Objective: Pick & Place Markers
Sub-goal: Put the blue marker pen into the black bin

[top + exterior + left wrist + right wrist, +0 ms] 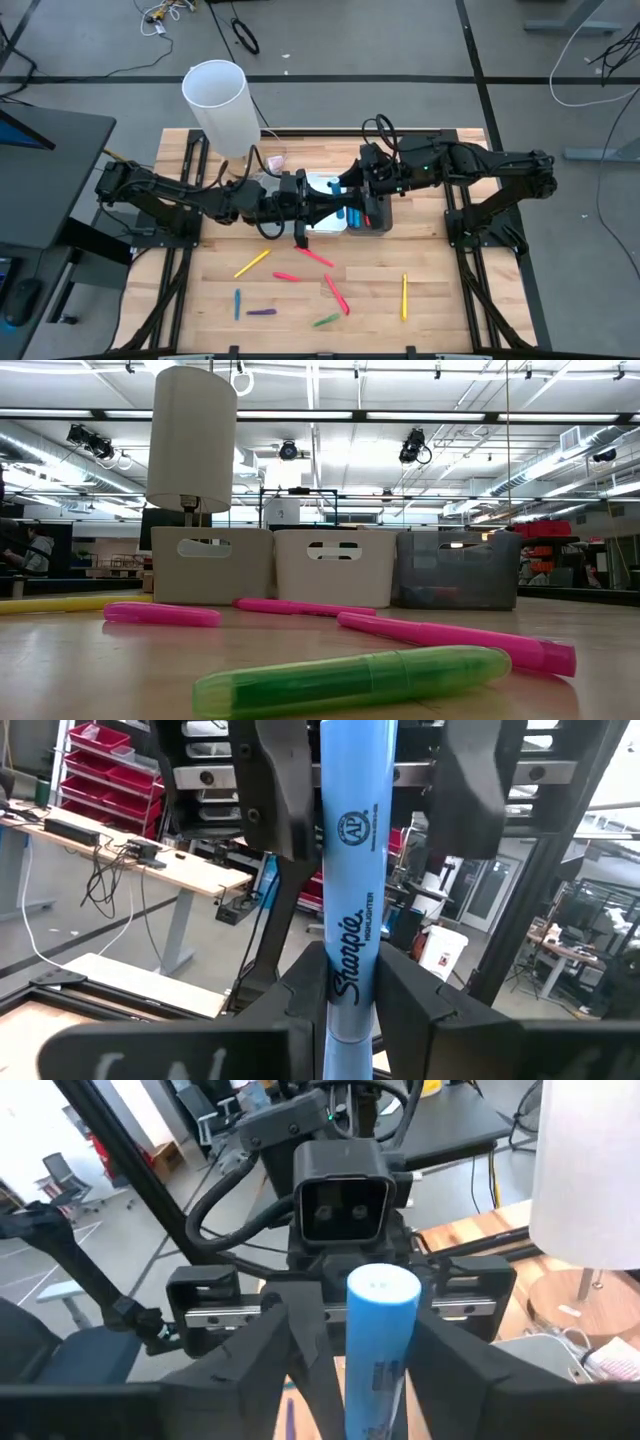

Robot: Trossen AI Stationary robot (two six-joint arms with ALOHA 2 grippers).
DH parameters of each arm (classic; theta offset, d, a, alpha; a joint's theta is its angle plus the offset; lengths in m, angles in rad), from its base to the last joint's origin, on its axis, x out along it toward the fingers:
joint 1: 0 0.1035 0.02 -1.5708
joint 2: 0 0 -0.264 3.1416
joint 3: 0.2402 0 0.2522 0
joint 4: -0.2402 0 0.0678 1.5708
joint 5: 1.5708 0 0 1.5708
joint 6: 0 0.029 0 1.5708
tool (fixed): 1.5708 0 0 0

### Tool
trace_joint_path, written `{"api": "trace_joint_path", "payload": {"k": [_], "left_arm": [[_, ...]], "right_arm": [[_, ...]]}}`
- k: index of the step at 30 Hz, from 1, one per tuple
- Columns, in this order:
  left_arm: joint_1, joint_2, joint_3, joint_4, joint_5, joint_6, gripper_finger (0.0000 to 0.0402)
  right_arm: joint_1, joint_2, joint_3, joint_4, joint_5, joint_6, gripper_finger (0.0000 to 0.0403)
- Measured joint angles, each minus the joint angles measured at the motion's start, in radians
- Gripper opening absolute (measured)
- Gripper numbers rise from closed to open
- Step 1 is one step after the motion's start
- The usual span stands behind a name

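A light-blue Sharpie highlighter (352,870) is held upright in the air above the bins, between my two grippers. My left gripper (352,995) reaches in from the table's left (322,205) and is shut on the marker. My right gripper (378,1365) faces it from the right (352,196), open, with a finger on either side of the marker. I cannot tell whether these fingers touch it. Several other markers lie flat on the near half of the table: yellow (252,263), pink (337,295), green (350,680), purple (261,312), blue (237,303). My left gripper pinches the blue marker between its two fingers (305,995) by the barrel, beside the Sharpie print (352,982). The fingers come in level from the table's left and lie across the marker. It is lifted clear and stands crosswise between my two grippers.
Three small bins stand in a row at mid table: beige (212,565), white (335,567) and dark grey (457,568). A tall white cylinder (216,100) stands on a stem at the far left. The scattered markers take up the near half of the wooden table (450,300).
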Motion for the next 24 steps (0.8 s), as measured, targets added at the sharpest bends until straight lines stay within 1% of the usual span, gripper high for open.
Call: {"api": "trace_joint_path", "payload": {"k": [7,11,17,24], "left_arm": [[0.000,-0.010,0.000,0.009,-0.002,0.004,0.0066],[0.000,-0.030,0.000,0.002,-0.006,0.027,0.0066],[0.000,-0.038,0.000,-0.016,-0.029,0.025,0.0066],[0.000,-0.040,0.002,-0.052,-0.032,-0.006,0.0071]], "right_arm": [[0.000,0.007,0.000,-0.053,-0.009,0.018,0.0137],[0.000,0.008,0.000,-0.044,-0.008,0.005,0.0112],[0.000,0.007,0.000,-0.039,-0.003,-0.008,0.0049],[0.000,0.008,-0.002,-0.043,-0.004,-0.008,0.0045]]}}
